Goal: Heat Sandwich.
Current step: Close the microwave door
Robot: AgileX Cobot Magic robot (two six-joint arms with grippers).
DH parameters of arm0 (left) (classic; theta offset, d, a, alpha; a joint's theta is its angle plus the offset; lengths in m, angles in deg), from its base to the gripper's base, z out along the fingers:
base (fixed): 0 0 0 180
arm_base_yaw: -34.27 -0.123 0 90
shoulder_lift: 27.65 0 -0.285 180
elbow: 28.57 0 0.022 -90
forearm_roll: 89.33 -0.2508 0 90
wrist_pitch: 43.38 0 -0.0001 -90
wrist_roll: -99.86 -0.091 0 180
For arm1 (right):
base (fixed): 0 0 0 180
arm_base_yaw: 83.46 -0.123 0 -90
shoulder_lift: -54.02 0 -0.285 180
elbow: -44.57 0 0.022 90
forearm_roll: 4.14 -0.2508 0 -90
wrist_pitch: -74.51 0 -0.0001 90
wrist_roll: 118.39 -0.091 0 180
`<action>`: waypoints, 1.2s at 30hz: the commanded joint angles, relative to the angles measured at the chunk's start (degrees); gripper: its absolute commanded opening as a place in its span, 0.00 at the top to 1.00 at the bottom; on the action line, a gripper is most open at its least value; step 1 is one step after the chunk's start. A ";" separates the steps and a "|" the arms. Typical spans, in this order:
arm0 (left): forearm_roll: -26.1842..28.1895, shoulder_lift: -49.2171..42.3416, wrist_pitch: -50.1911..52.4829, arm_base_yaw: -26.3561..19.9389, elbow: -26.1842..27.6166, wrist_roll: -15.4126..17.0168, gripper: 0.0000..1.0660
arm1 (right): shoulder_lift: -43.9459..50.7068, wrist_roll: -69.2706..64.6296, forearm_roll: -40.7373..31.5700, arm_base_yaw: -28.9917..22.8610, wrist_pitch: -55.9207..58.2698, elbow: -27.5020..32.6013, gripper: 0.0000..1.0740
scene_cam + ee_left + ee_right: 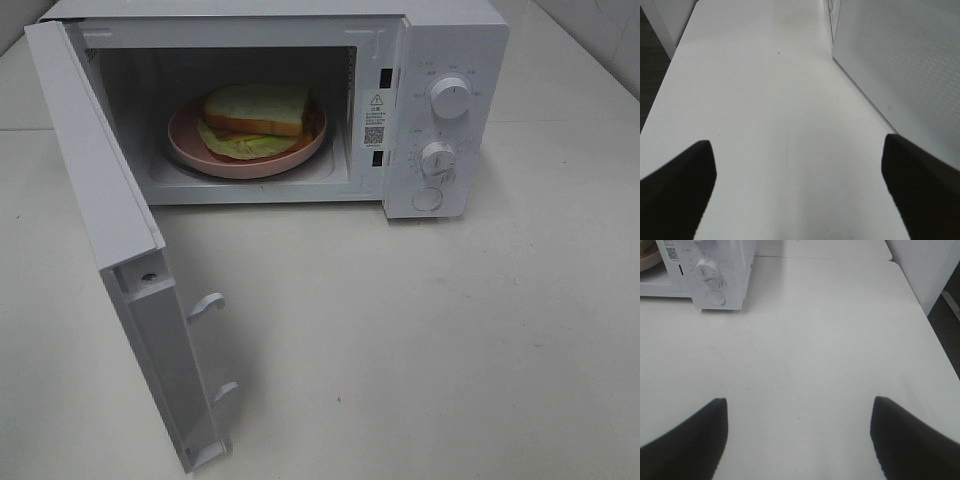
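The sandwich, a bread slice with a brown crust over yellowish-green filling, lies on a round pink plate inside the white microwave. The microwave door stands wide open, swung out toward the front left. Neither gripper shows in the exterior high view. In the left wrist view my left gripper is open and empty above the bare table, with the door beside it. In the right wrist view my right gripper is open and empty, some way from the microwave's control panel.
The microwave has two knobs and a round button on its right panel. The door's latch hooks stick out at its free edge. The white table ends at an edge beside my right gripper.
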 commanded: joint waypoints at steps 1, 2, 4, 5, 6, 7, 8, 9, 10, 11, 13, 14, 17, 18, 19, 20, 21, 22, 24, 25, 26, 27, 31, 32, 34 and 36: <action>-0.17 3.21 3.27 0.06 0.40 0.17 0.36 | 1.66 -0.11 -0.11 0.23 -0.17 0.06 0.30; -0.17 4.24 4.07 0.06 0.34 0.17 0.41 | 1.66 -0.11 -0.11 0.23 -0.17 0.06 0.30; -0.23 5.27 4.81 0.06 0.34 0.17 0.45 | 1.66 -0.11 -0.11 0.23 -0.17 0.06 0.30; -0.40 7.05 6.53 0.06 -0.11 0.17 0.54 | 1.66 -0.11 -0.11 0.23 -0.17 0.06 0.30; -0.40 8.14 7.22 0.06 -0.17 0.17 0.57 | 1.66 -0.11 -0.11 0.23 -0.17 0.06 0.30; -0.40 9.17 7.85 0.06 -0.17 0.17 0.62 | 1.66 -0.11 -0.11 0.23 -0.17 0.06 0.30; -0.40 10.26 8.59 0.06 -0.17 0.17 0.67 | 1.66 -0.11 -0.11 0.23 -0.17 0.06 0.30; -0.40 10.26 8.59 0.06 -0.17 0.17 0.67 | 1.66 -0.11 -0.11 0.23 -0.17 0.06 0.30; -0.80 12.32 9.97 0.06 -0.23 0.17 0.77 | 1.66 -0.11 -0.11 0.23 -0.17 0.06 0.30; -1.03 13.29 10.60 0.06 -0.23 0.17 0.81 | 1.66 -0.11 -0.11 0.23 -0.17 0.06 0.30; -1.26 14.50 11.40 0.06 -0.23 0.17 0.88 | 1.66 -0.11 -0.11 0.23 -0.17 0.06 0.30; -1.32 15.70 12.20 0.06 -0.23 0.17 0.94 | 1.66 -0.11 -0.11 0.23 -0.17 0.06 0.30; -1.38 20.28 16.33 0.06 -0.40 0.17 1.00 | 1.66 -0.11 -0.11 0.23 -0.17 0.06 0.30; -1.38 20.28 16.33 0.06 -0.40 0.17 1.00 | 1.66 -0.11 -0.11 0.23 -0.17 0.06 0.30; -1.38 22.12 19.88 0.06 -1.15 0.17 1.00 | 1.66 -0.11 -0.11 0.23 -0.17 0.06 0.30; -1.38 23.03 22.06 0.06 -1.72 0.17 1.00 | 1.66 -0.11 -0.11 0.23 -0.17 0.06 0.30; -1.38 23.72 24.35 0.06 -2.41 0.17 1.00 | 1.66 -0.11 -0.11 0.23 -0.17 0.06 0.30; -1.38 25.38 29.11 0.06 -4.01 0.17 1.00 | 1.66 -0.11 -0.11 0.23 -0.17 0.06 0.30; -1.38 26.13 31.11 0.06 -4.70 0.17 1.00 | 1.66 -0.11 -0.11 0.23 -0.17 0.06 0.30; -1.38 26.87 33.63 0.06 -5.67 0.11 1.00 | 1.66 -0.11 -0.11 0.23 -0.17 0.06 0.30; -1.38 27.50 35.70 0.06 -6.42 0.06 1.00 | 1.66 -0.11 -0.11 0.23 -0.17 0.06 0.30; -1.38 28.30 38.10 0.06 -7.28 0.00 1.00 | 1.66 -0.11 -0.11 0.23 -0.17 0.06 0.30; -1.38 31.51 46.93 0.06 -10.31 0.00 1.00 | 1.66 -0.11 -0.11 0.23 -0.17 0.06 0.30; -1.38 33.29 51.39 0.06 -11.69 0.00 1.00 | 1.66 -0.11 -0.11 0.23 -0.17 0.06 0.30; -1.38 34.09 53.17 0.06 -12.15 0.00 1.00 | 1.66 -0.11 -0.11 0.23 -0.17 0.06 0.30; -1.49 37.36 59.87 0.06 -13.24 0.00 1.00 | 1.66 -0.11 -0.11 0.23 -0.17 0.06 0.30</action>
